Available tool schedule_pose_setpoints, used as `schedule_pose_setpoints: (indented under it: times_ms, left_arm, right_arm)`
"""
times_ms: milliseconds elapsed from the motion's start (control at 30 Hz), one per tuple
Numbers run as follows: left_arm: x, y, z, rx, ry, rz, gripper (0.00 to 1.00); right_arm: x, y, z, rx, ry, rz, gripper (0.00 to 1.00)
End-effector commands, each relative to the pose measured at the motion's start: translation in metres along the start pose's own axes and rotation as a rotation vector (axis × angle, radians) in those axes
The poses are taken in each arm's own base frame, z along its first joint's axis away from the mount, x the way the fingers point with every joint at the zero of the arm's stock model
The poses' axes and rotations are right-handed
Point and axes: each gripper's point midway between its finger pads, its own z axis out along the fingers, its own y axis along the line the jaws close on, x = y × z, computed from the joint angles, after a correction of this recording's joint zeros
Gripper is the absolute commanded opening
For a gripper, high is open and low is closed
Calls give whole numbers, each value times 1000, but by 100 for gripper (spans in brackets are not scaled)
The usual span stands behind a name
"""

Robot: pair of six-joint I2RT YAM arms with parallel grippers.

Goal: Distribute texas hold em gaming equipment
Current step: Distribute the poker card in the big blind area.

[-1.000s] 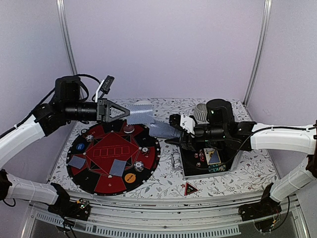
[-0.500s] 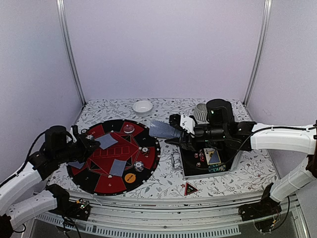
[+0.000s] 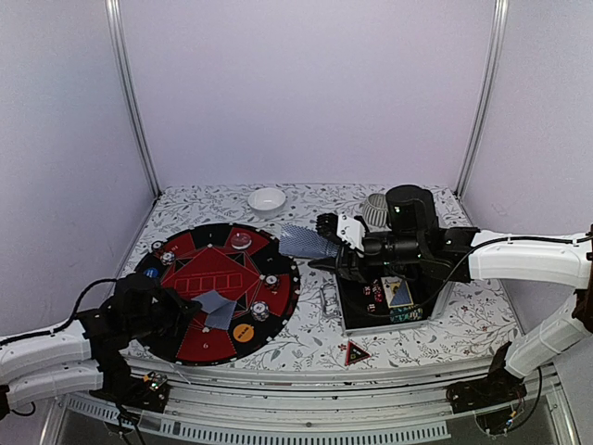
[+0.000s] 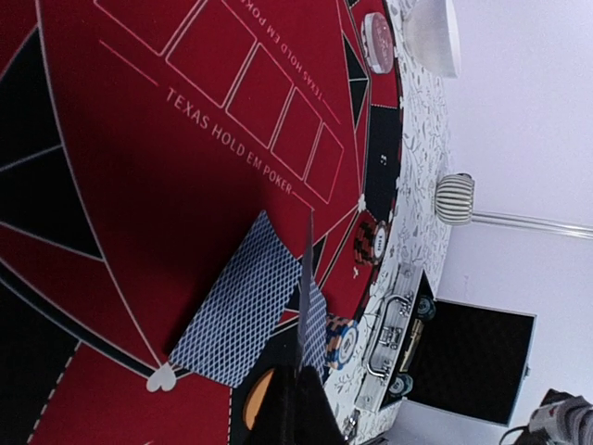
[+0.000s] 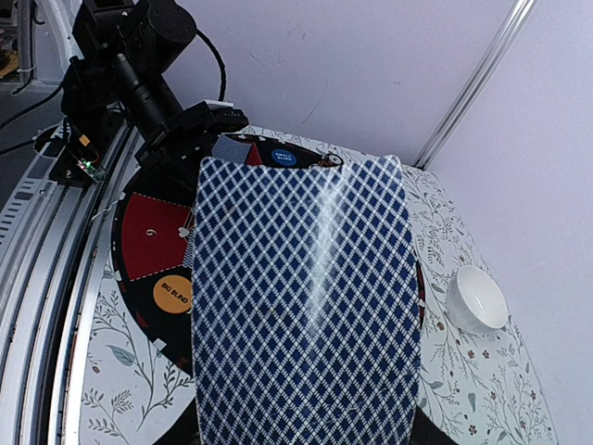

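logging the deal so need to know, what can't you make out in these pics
- right wrist view: the raised card hides nearly all of the right gripper.
- left wrist view: the edge-on card in the left gripper shows no face.
- top view: the right arm hides part of the case.

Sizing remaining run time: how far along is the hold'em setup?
Done: two cards lie flat on the mat, with chips and the orange disc placed. In hand: left gripper pinches a third card over the mat; right gripper holds a fourth card. Left: red marker sits off the mat, more pieces in the case.
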Motion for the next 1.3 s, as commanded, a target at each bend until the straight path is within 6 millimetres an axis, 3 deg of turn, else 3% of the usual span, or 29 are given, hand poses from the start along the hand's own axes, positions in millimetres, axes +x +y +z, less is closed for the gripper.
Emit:
schedule_pose_setpoints:
  times_ms: [0, 700, 867, 1267]
  left_arm:
    - [-3, -12, 1, 44, -85, -68, 0]
    - [19, 36, 11, -88, -102, -205, 0]
    - [19, 39, 10, -90, -117, -226, 0]
    - [40, 61, 9, -167, -74, -268, 0]
  right_arm:
    - [-15, -4, -2, 14, -32, -17, 43]
    - [-18, -5, -5, 18, -37, -23, 43]
    - [-17, -5, -7, 21, -31, -25, 43]
    - [-18, -4, -7, 15, -33, -26, 43]
